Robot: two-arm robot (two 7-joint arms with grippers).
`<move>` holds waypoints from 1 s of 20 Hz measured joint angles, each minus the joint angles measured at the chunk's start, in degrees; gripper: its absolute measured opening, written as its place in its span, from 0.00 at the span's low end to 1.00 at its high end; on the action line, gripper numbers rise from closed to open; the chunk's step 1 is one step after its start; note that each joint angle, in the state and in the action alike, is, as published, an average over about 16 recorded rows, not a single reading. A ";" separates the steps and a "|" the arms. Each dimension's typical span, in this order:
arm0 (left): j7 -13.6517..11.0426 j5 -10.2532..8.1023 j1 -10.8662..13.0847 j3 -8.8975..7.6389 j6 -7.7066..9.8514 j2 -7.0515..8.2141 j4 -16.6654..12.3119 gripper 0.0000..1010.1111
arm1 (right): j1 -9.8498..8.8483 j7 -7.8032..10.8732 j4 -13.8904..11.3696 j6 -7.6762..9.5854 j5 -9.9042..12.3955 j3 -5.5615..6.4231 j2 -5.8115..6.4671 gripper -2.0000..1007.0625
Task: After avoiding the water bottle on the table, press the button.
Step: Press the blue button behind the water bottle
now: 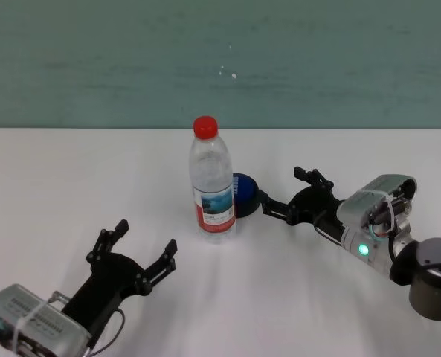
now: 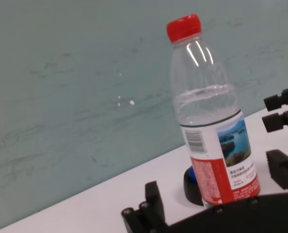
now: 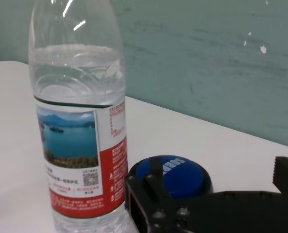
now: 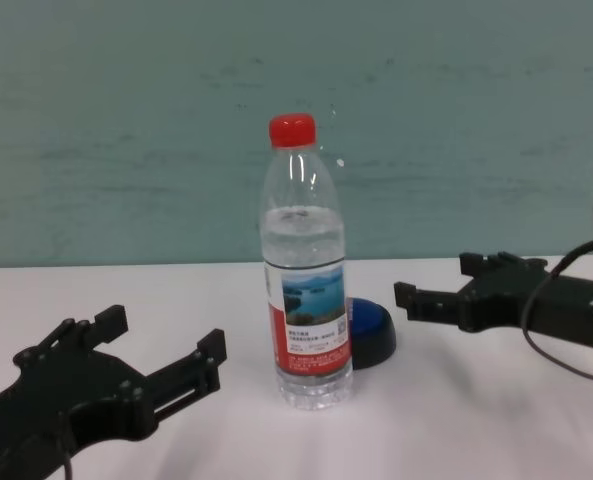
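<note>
Count: 1 water bottle (image 1: 211, 181) with 1 red cap (image 1: 205, 126); 1 blue button (image 1: 244, 195); 1 white surface (image 1: 71, 186); 2 tools, left tool (image 1: 137, 248) and right tool (image 1: 287, 192), 1 per arm.

Tall clear plastic water bottle (image 1: 210, 181) with red cap, standing upright on the plain white desk (image 1: 71, 178), low round blue button (image 1: 243, 195) on black base just behind it
</note>
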 joint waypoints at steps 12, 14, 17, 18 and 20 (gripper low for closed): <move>0.00 0.00 0.00 0.00 0.00 0.00 0.00 0.99 | 1.98 0.04 2.52 -0.54 -0.08 -0.23 -1.17 1.00; 0.00 0.00 0.00 0.00 0.00 0.00 0.00 0.99 | 2.69 0.05 3.21 -0.63 -0.16 -0.30 -1.46 1.00; 0.00 0.00 0.00 0.00 0.00 0.00 0.00 0.99 | 3.86 0.07 4.45 -0.81 -0.30 -0.40 -1.94 1.00; 0.00 0.00 0.00 0.00 0.00 0.00 0.00 0.99 | 4.26 0.08 4.95 -0.88 -0.36 -0.43 -2.10 1.00; 0.00 0.00 0.00 0.00 0.00 0.00 0.00 0.99 | 5.10 0.09 6.01 -1.03 -0.48 -0.49 -2.45 1.00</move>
